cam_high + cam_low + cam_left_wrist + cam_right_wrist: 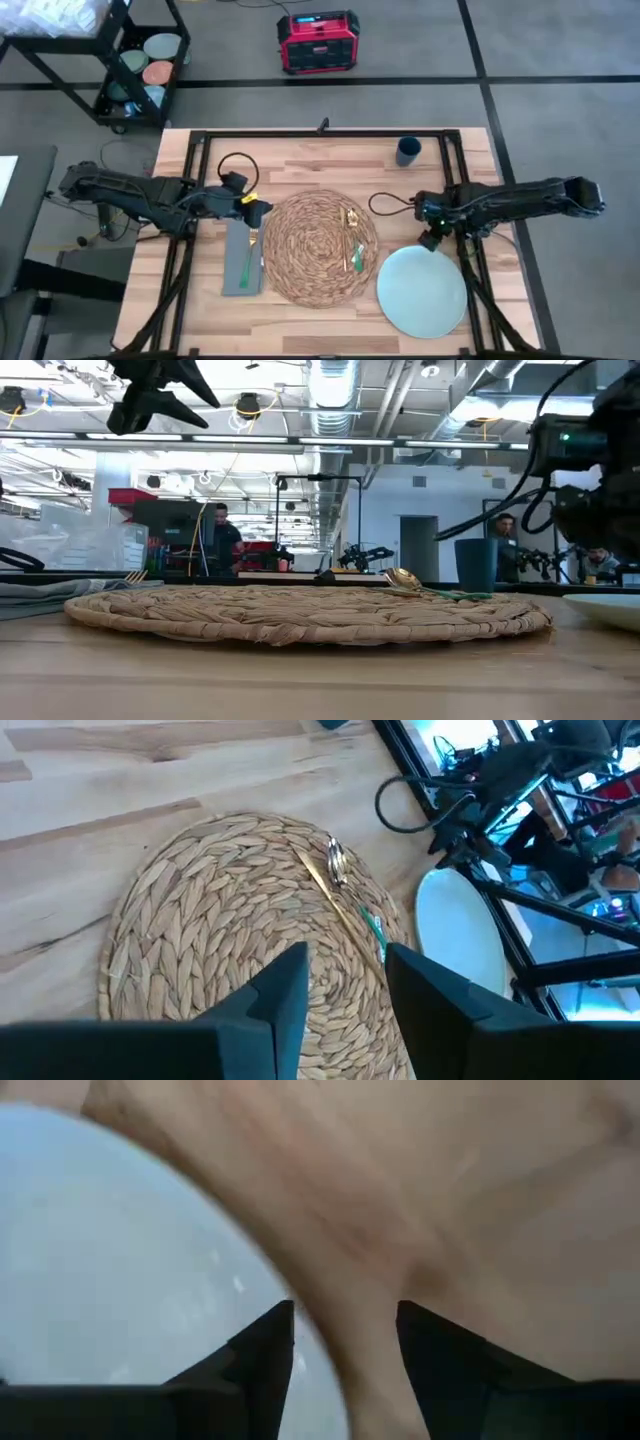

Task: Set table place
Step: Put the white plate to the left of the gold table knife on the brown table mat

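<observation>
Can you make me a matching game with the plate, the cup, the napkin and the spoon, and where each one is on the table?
Things:
1. plate
2. cup
3. napkin
4. spoon

Places:
A. on the woven mat
B. flat on the wood just left of the mat, with a fork on it
C. on the wood right of the mat, near the front edge
D. near the table's far edge, right of middle

Pairs: 1-C, 2-D, 3-B, 4-A
</observation>
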`<action>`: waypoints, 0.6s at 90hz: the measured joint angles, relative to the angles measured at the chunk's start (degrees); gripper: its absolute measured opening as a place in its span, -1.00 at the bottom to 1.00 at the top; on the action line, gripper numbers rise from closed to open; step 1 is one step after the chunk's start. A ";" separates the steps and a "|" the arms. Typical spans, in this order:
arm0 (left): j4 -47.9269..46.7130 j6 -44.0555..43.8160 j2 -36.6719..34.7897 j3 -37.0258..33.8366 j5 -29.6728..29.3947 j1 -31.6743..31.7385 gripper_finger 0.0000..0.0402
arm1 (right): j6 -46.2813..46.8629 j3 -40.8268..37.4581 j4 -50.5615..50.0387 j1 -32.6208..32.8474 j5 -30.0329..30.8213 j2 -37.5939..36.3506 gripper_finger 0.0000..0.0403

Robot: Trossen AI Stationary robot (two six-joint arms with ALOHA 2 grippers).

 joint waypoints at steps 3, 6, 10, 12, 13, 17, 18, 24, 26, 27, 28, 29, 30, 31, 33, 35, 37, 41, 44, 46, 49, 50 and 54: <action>0.00 0.15 -0.02 0.00 0.59 0.00 -0.40 | -0.08 0.00 0.40 0.51 -0.04 0.60 -0.18; -0.06 0.17 0.00 0.00 1.41 0.00 -0.40 | -0.11 0.00 0.66 0.99 -0.09 1.16 -0.18; -0.31 0.17 -0.01 0.00 1.80 0.00 -0.40 | -0.05 0.00 1.01 1.63 -0.09 1.97 -0.18; -0.35 0.17 -0.01 0.00 1.89 0.00 -0.40 | -0.04 0.00 1.22 1.95 -0.09 2.43 -0.18; -0.35 0.17 0.00 0.00 1.92 0.00 -0.40 | -0.04 0.00 1.33 2.12 -0.09 2.62 -0.18; -0.34 0.17 0.00 0.00 1.94 -0.02 -0.40 | 0.04 0.00 1.85 2.79 -0.11 3.45 -0.18; -0.37 0.17 0.00 0.00 1.94 -0.02 -0.40 | 0.23 0.00 2.01 3.00 -0.11 3.68 -0.18; -0.39 0.18 0.00 0.00 1.94 -0.02 -0.40 | 1.67 0.11 2.74 4.09 -0.07 5.03 -0.18; -0.40 0.22 0.00 0.00 1.94 -0.02 -0.40 | 2.09 0.18 2.99 4.42 -0.07 5.49 -0.18; -0.42 0.26 0.00 0.00 1.94 -0.02 -0.40 | 2.24 0.20 3.12 4.60 -0.06 5.71 -0.18; -0.46 0.33 0.00 0.00 1.94 -0.02 -0.40 | 2.36 0.22 3.25 4.80 -0.05 5.93 -0.18; -0.49 0.38 0.00 0.00 1.95 -0.02 -0.40 | 2.39 0.25 3.41 5.02 -0.06 6.18 -0.18; -0.50 0.41 -0.01 0.00 1.96 -0.02 -0.40 | 2.45 0.28 3.56 5.21 -0.07 6.42 -0.18; -0.53 0.49 -0.02 0.00 1.96 -0.02 -0.40 | 2.53 0.30 3.69 5.40 -0.07 6.66 -0.18; -0.62 0.57 -0.02 0.00 1.96 -0.02 -0.40 | 2.67 0.31 3.99 5.74 -0.07 7.11 -0.18; -0.87 0.58 0.00 0.00 1.99 -0.02 -0.40 | 2.97 0.31 4.36 6.05 -0.09 7.53 -0.19; -1.20 0.57 -0.02 0.00 1.99 -0.02 -0.40 | 3.47 0.34 4.53 6.29 -0.08 7.96 -0.21; -1.57 0.59 0.00 0.00 2.01 -0.02 -0.40 | 4.58 0.35 4.59 6.53 -0.03 8.80 -0.27; -1.65 0.61 0.00 0.00 2.01 -0.02 -0.40 | 4.87 0.35 4.59 6.62 -0.03 9.30 -0.34; -1.76 0.61 0.00 0.00 2.01 -0.02 -0.40 | 4.81 0.33 4.60 6.64 -0.03 9.48 -0.40; -1.83 0.61 -0.01 0.00 2.01 -0.02 -0.40 | 4.72 0.30 4.74 6.66 -0.09 9.65 -0.51; -1.83 0.61 0.00 0.00 2.01 -0.02 -0.40 | 4.72 0.29 4.88 6.66 -0.13 9.70 -0.55; -1.84 0.63 0.00 0.00 2.01 -0.02 -0.40 | 4.66 0.26 5.17 6.64 -0.40 9.85 -0.73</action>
